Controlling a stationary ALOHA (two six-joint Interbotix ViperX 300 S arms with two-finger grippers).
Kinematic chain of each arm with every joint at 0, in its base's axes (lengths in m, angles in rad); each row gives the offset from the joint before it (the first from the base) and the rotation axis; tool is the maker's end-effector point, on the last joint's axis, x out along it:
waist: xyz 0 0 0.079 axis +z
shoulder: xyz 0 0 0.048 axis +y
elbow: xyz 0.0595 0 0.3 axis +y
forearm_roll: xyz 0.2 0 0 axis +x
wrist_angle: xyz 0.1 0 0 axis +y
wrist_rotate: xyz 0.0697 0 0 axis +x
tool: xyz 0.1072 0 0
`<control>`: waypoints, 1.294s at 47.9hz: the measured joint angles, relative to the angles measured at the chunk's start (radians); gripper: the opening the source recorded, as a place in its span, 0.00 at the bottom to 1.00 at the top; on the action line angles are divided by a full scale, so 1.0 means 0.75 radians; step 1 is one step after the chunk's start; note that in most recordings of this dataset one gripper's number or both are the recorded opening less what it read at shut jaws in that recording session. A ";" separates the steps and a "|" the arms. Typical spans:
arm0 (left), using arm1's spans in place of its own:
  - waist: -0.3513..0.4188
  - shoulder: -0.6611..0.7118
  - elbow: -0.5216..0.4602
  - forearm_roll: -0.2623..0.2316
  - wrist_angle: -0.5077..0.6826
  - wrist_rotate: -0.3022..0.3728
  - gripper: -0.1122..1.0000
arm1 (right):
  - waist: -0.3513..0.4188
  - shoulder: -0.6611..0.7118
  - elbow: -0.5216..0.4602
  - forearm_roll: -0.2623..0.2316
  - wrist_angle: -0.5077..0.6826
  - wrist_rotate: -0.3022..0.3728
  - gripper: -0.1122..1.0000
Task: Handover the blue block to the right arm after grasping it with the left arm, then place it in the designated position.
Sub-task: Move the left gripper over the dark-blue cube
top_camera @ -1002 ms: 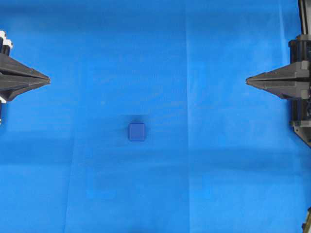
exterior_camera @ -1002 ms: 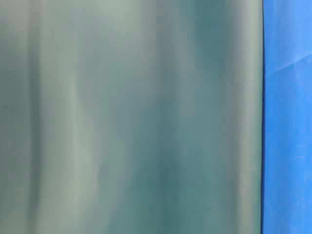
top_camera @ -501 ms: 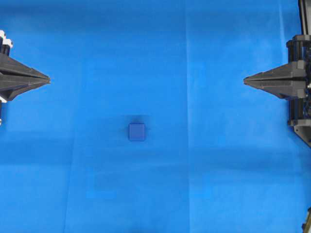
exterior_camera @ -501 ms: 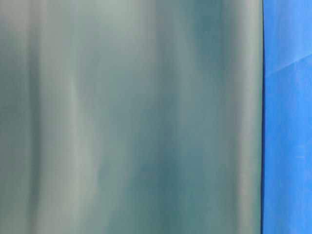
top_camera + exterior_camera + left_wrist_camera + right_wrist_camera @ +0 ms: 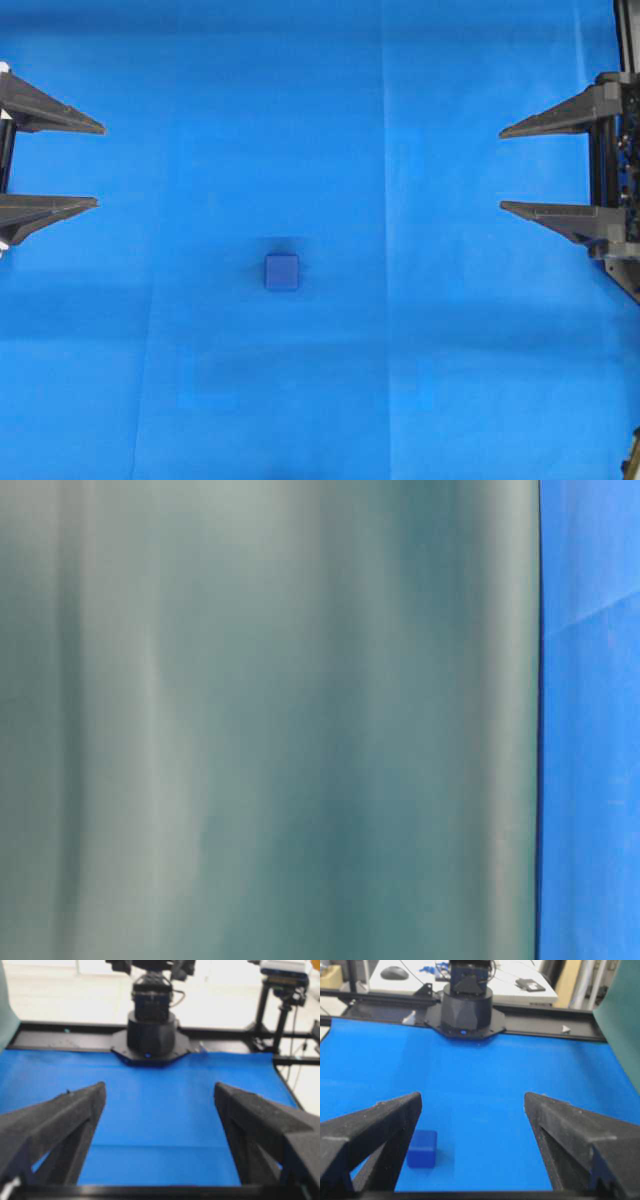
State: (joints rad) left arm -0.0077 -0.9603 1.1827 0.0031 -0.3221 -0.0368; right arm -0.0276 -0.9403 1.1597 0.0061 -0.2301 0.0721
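The blue block [image 5: 282, 272] sits flat on the blue cloth [image 5: 400, 380] covering the counter, a little left of the middle of the overhead view and somewhat below the line on which the two pincers hang. It is a small cube with rounded edges, so it has no long axis to speak of; its sides run square to the picture edges. Nothing touches it.

The left pincer [image 5: 98, 166] waits at the left edge of the overhead view, its two pointed fingers spread wide and aimed toward the centre, nothing between them. The right pincer [image 5: 502, 169] mirrors it at the right edge, also spread wide and empty. Both stand well apart from the block.

The relation that matters for the coming grasp: from the left pincer the block lies out toward the centre and off to the lower side of the overhead view, so a straight reach along the fingers would miss it; the arm likely has to swing that way as well as extend and descend. The block looks slightly nearer the left pincer than the right, which suits the task's order.

In the right wrist view the block [image 5: 422, 1148] shows low and left, just beside the inner edge of one finger [image 5: 380, 1125]. The left wrist view shows only cloth between its fingers [image 5: 65, 1115] and the opposite arm's base [image 5: 150, 1035]; the block is out of its frame. The table-level view is filled by a blurred grey-green surface [image 5: 260, 720].
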 measured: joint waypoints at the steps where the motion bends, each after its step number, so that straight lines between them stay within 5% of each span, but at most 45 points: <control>1: 0.000 -0.002 0.000 0.000 0.000 0.000 0.93 | 0.000 0.000 0.000 -0.002 0.000 0.000 0.97; 19: 0.000 0.033 0.000 0.000 -0.012 0.000 0.93 | -0.008 0.000 0.002 0.000 0.000 0.002 0.98; 33: 0.000 0.231 -0.037 0.000 -0.178 0.004 0.93 | -0.008 0.002 0.002 -0.002 -0.016 0.002 0.98; 62: 0.000 0.824 -0.407 0.000 -0.335 0.020 0.93 | -0.008 0.004 0.002 0.000 -0.020 0.002 0.98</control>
State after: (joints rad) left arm -0.0077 -0.3421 0.8774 0.0031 -0.5737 -0.0215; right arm -0.0337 -0.9373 1.1612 0.0061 -0.2454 0.0736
